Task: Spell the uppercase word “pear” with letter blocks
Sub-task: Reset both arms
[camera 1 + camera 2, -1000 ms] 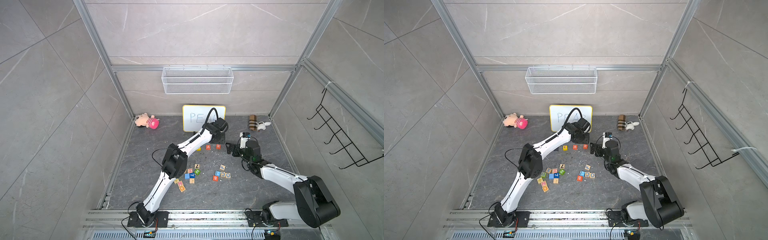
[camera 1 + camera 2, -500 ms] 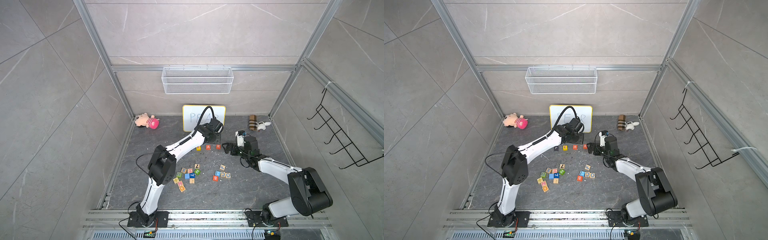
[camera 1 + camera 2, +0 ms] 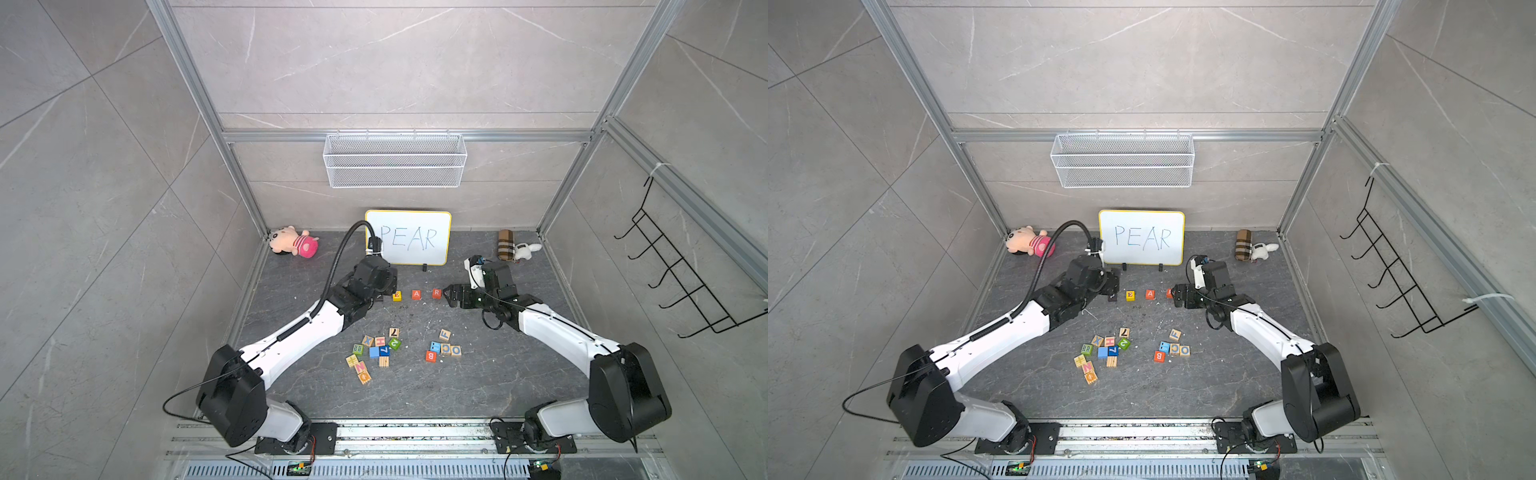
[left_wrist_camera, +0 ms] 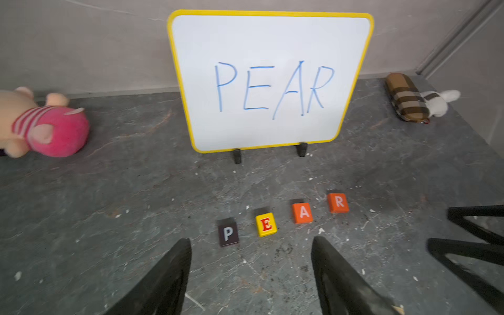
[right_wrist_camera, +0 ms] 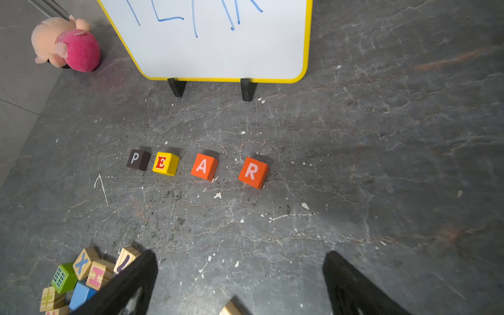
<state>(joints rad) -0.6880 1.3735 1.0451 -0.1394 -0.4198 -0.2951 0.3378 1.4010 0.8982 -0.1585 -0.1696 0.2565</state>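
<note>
PEAR row done, left claw off the P block

Four blocks sit in a row near the back edge of the stone surface (image 4: 109, 191), in front of the whiteboard (image 4: 267, 81): black P block (image 4: 228, 234), yellow E block (image 4: 266, 224), orange-red A block (image 4: 302, 212), orange-red R block (image 4: 338, 202), apart with small gaps. A second ago the left arm reached over the row and covered part of the board; now it has lifted and shifted left, to the board's left side. Left gripper (image 4: 251, 240) has jaws apart and empty, high above the surface. Right gripper (image 5: 240, 254) is wide apart and empty, beside R, barely shifted. Spare blocks (image 3: 376, 353) mid-surface are unchanged.
</note>
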